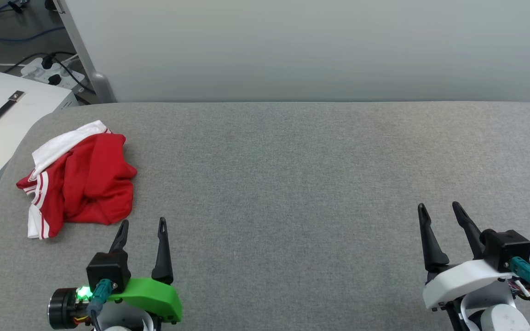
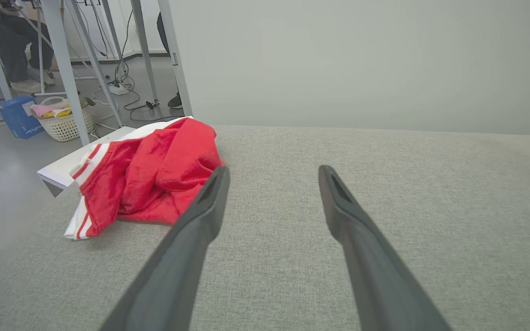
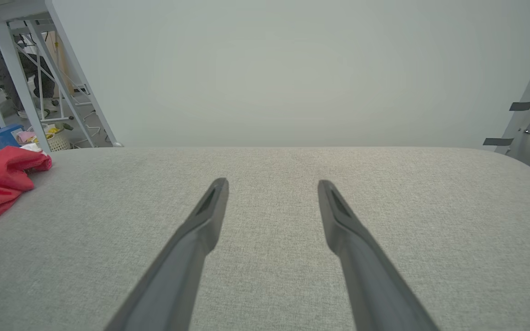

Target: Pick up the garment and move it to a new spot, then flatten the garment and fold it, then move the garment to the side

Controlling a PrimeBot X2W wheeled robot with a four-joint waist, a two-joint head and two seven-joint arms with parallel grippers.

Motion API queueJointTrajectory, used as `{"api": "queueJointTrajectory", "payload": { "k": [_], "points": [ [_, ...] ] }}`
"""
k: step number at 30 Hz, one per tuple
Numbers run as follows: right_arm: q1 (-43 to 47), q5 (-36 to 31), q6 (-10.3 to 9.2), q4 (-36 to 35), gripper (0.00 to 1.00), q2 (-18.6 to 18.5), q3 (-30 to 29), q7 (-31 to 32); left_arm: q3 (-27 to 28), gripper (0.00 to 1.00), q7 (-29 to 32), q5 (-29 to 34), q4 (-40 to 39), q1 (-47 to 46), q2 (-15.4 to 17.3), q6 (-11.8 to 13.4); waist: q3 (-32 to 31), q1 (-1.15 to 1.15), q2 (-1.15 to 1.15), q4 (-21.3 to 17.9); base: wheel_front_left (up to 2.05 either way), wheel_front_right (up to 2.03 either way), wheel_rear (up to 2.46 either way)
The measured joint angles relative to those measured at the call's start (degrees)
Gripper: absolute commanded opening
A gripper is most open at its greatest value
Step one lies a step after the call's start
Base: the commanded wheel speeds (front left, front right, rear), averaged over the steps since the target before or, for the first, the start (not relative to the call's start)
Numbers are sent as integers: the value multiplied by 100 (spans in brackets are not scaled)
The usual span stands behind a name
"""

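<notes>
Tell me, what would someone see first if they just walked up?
The crumpled red and white garment jumps out, bunched near the left edge of the grey table. The robot's left hand, with a green part, sits open just beside it, not touching. The right hand sits open far off at the lower right.

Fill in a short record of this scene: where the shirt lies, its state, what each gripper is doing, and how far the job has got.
Shirt: red with white parts and striped trim, crumpled in a heap
Place: left part of the grey table, near its left edge
Left gripper: open, empty, close to the shirt, not gripping it
Right gripper: open, empty, over the table's right side, far from the shirt
Beside the table: white box with a black handle
Progress: shirt not yet picked up, flattened or folded
</notes>
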Motion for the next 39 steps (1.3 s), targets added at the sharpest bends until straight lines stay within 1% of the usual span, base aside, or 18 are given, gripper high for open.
{"api": "queueJointTrajectory", "payload": {
  "k": [15, 23, 26, 31, 33, 39],
  "points": [
    [-51, 131, 0, 115, 100, 0, -13, -159, -41, 100, -187, -63, 159, 1, -1, -45, -3, 0, 0, 10, 0, 0, 0],
    [-90, 127, 0, 185, 100, -1, 8, -268, -34, 100, -281, -64, 229, 2, -1, -46, -6, 0, 0, 81, 0, 0, 0],
    [-90, 77, 0, 209, 100, 0, 53, -299, -27, 100, -323, -70, 258, 1, -2, -47, -5, 0, 0, 173, 0, 0, 0],
    [-91, 36, 0, 285, 100, 2, 260, -363, 36, 100, -397, -71, 303, 3, -5, -46, -7, 0, 0, 464, 0, 0, 0],
    [-92, 147, 0, 323, 100, 4, 352, -396, 78, 100, -405, -71, 319, 12, -5, -47, -11, 0, 0, 591, 0, 0, 0],
    [-92, 190, 0, 402, 100, 11, 620, -461, 126, 100, -486, -68, 355, 55, -7, -85, -27, 0, 0, 978, 0, 0, 0]
  ]
}}
